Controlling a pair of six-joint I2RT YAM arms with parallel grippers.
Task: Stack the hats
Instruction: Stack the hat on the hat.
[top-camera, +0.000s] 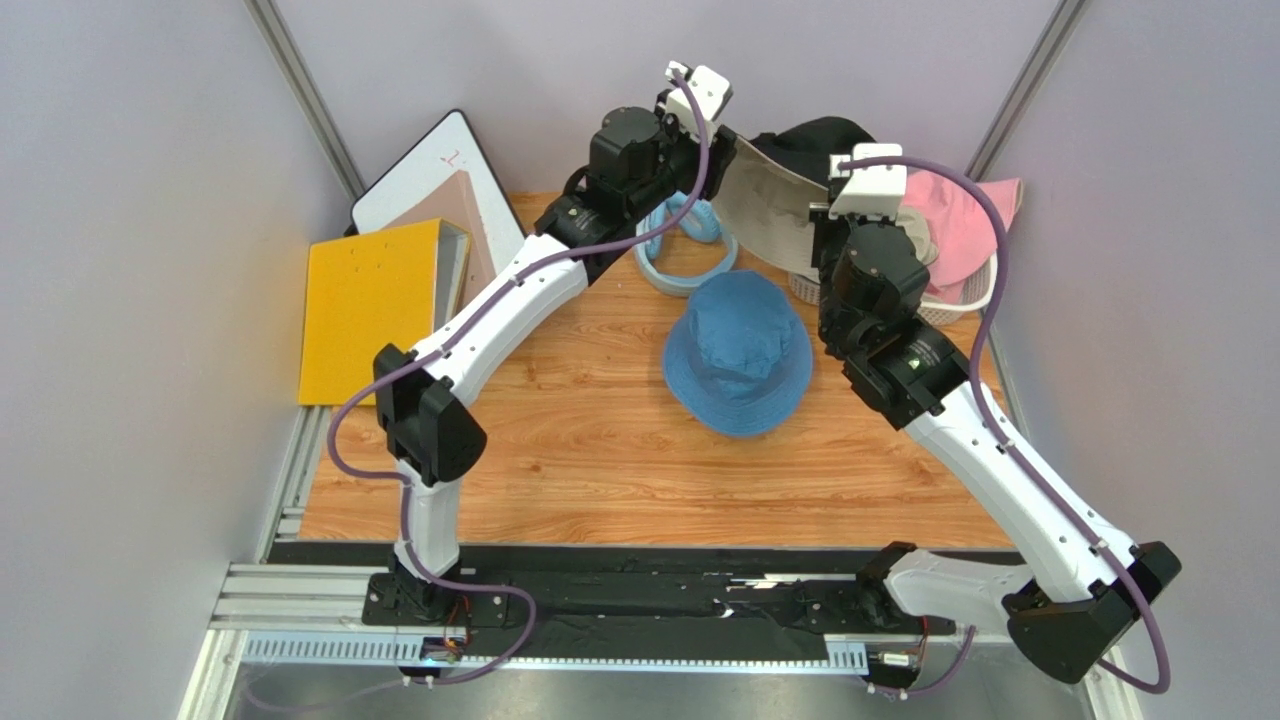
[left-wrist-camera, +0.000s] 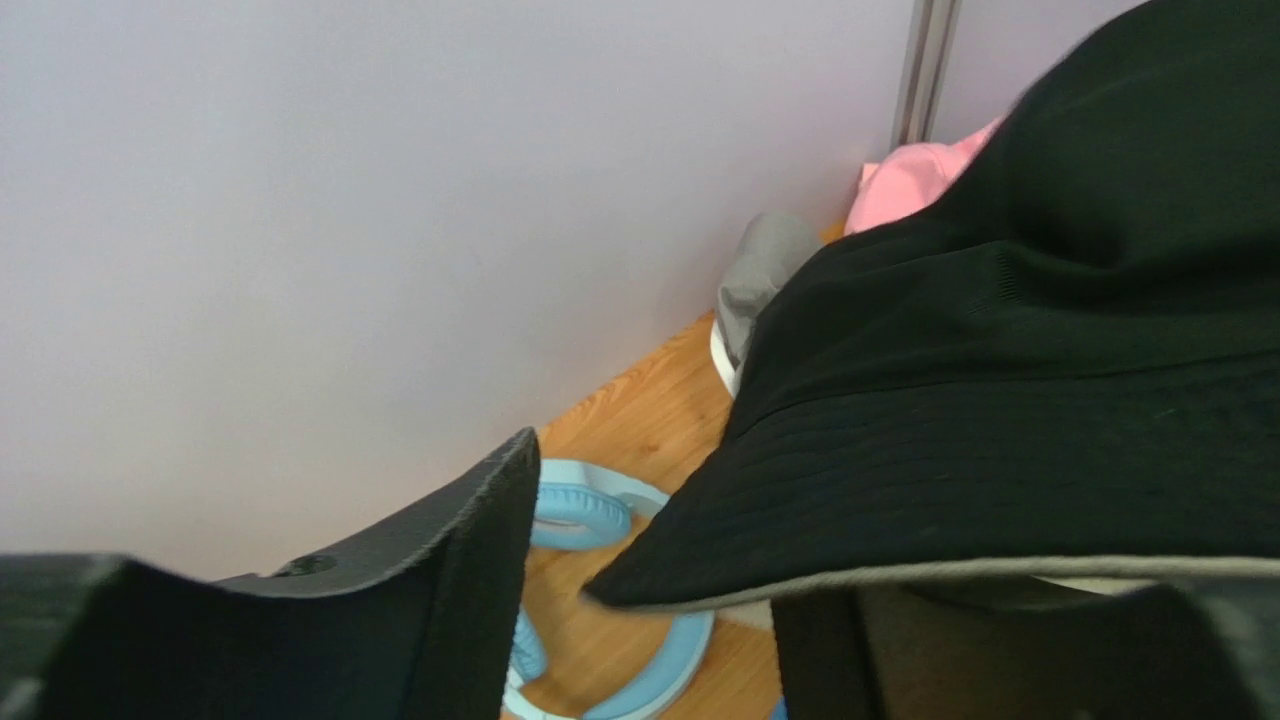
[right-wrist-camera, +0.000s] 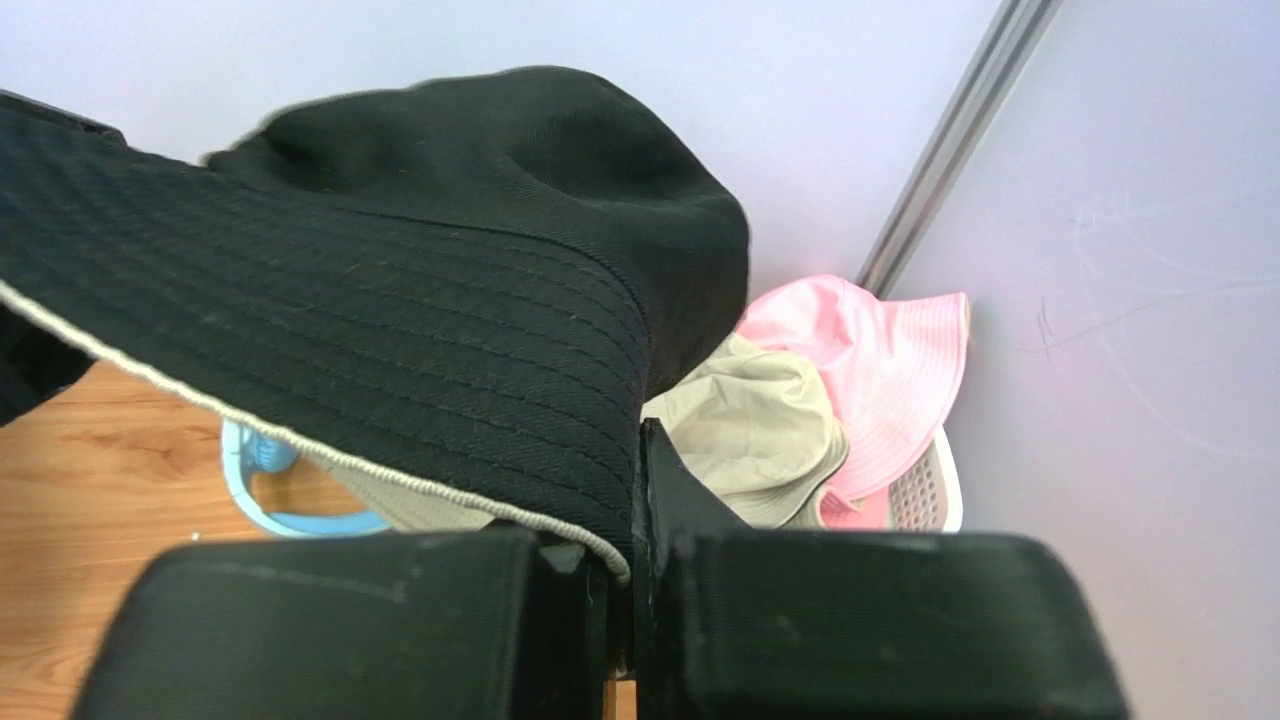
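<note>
Right gripper: shut on black hat brim.
Left gripper: parted, apparently gripping nothing.
Blue hat: table centre, nearward of the hat you hold.

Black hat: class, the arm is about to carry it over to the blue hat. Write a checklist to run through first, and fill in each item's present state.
1. Grip: right gripper shut on the brim of the black hat: ok.
2. Release: left gripper open: ok.
3. Brim free of the left fingers: cannot tell; it overlaps one.
4. Lift: black hat off the table: ok.
5. Target: blue hat crown up on the table, nothing on it: ok.
</note>
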